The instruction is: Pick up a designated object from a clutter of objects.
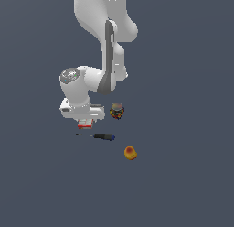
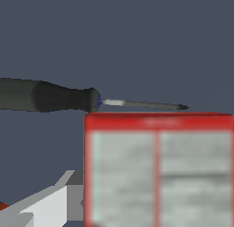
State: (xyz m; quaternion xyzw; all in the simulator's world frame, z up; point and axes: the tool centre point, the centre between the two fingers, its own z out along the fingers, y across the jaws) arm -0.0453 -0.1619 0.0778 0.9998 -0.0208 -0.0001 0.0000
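The white arm (image 1: 107, 47) comes down from the top centre of the exterior view, bends at a grey-capped joint left of centre, and ends in a wrist block pointing straight down at the dark floor (image 1: 183, 175). The gripper (image 1: 85, 123) sits just below that block, left of the frame's middle, and is almost wholly hidden by it. Only a sliver of red and white shows beneath — the box (image 1: 85, 125), directly under the hand. Whether the fingers are apart or pressed against the box cannot be told from either view.

The wrist view gives the box (image 2: 160, 171) far more clearly: it fills the lower right of the frame, a grey-white face with a red band across its upper edge, red side edges and a thin red line down the middle. Its face is cut off by the frame, so its long axis cannot be judged. One pale finger (image 2: 43, 201) shows at the lower left, just beside the box's edge; contact is unclear.

The screwdriver (image 1: 98, 136) lies just below the hand in the exterior view, lengthwise across the frame, handle toward the right. In the wrist view the screwdriver (image 2: 50, 97) lies just beyond the box's red band.

Only the exterior view shows the multicoloured jar (image 1: 117, 110) whole, right of the gripper, and the orange-red fruit (image 1: 130, 153), lower right of centre — the fruit well outside the wrist camera's frame, the jar just showing at its lower left edge.
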